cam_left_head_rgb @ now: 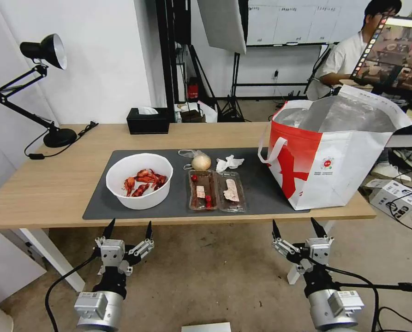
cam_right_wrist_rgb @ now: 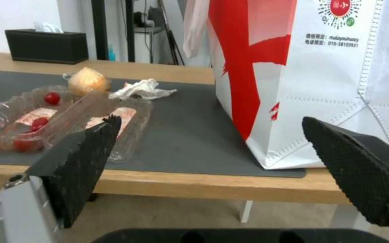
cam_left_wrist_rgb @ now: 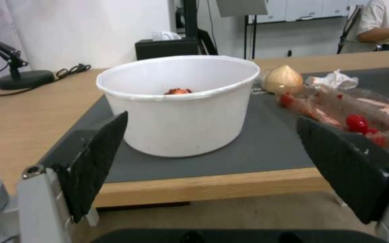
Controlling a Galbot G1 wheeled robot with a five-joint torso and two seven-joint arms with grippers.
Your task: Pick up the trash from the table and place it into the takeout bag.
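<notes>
On the long light-wood table [cam_left_head_rgb: 53, 189], a dark grey mat [cam_left_head_rgb: 256, 193] carries the white bowl of crayfish shells [cam_left_head_rgb: 139, 180], clear plastic tray [cam_left_head_rgb: 216, 190] and white-and-red takeout bag [cam_left_head_rgb: 335, 157] far right, while the left gripper [cam_left_head_rgb: 128, 229] and right gripper [cam_left_head_rgb: 299, 227] hang spread, empty, below the near edge.

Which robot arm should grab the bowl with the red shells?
Probably the left. Its open left pincer hangs below the table edge right before the white round bowl of red crayfish shells; the open right pincer is nearer the white-and-red takeout bag.

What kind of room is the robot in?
Probably a lab or studio set up like an office. There's a desk with a lamp and tissue box, and light stands behind.
</notes>
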